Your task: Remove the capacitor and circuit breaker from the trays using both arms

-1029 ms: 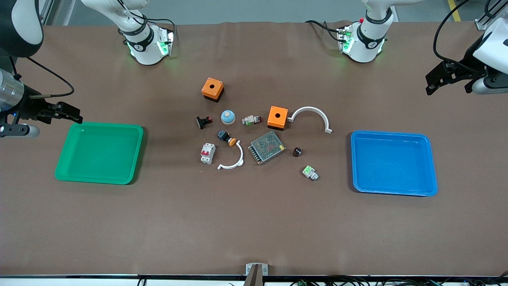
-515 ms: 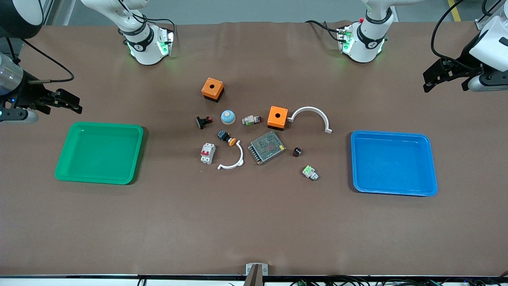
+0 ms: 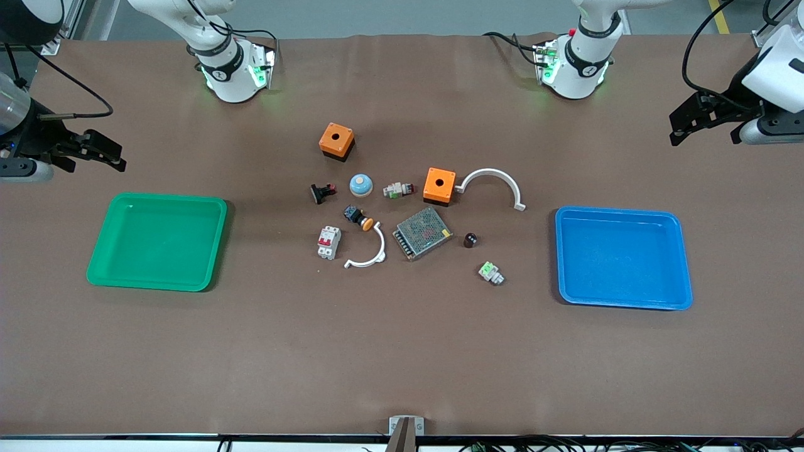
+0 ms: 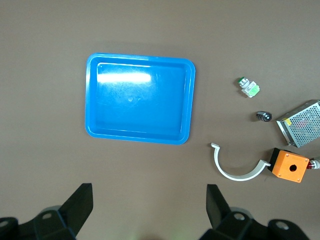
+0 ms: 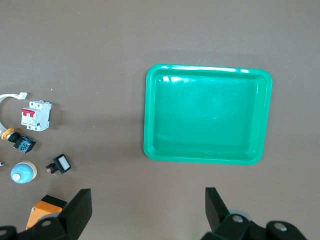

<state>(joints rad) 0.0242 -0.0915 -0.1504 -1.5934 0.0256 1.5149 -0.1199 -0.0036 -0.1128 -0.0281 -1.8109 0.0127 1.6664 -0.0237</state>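
Front view, capacitor: we found the capacitor [image 3: 470, 240] lying on the bare bench [image 3: 402, 364], between the metal mesh box [image 3: 423, 233] and the blue tray [image 3: 624, 257], apart from both; the left wrist view showed it too [image 4: 263, 116].
Circuit breaker: the circuit breaker [image 3: 328, 242] lay on the bench as well, beside a white curved bracket [image 3: 368, 250] and between the cluster of parts and the green tray [image 3: 158, 242]; we also saw it in the right wrist view [image 5: 35, 115].
Trays: both trays held nothing that we could see, in the front view or in either wrist view.
Neighbours: an orange-capped push-button [image 3: 358, 217] sat just farther from the front camera than the breaker, and a small white-and-green block [image 3: 490, 272] sat nearer to that camera than the capacitor.
Left gripper: the left gripper [image 3: 684, 123] hung over bare bench at the left arm's end of the table, well apart from the blue tray, jaws spread wide and holding nothing.
Right gripper: the right gripper [image 3: 100, 150] hung over bare bench at the right arm's end, near the green tray's farther edge, jaws likewise wide and holding nothing.
Progress: we judged the task incomplete, since both named parts lay outside the trays.
Left to do: putting both named parts into the trays.
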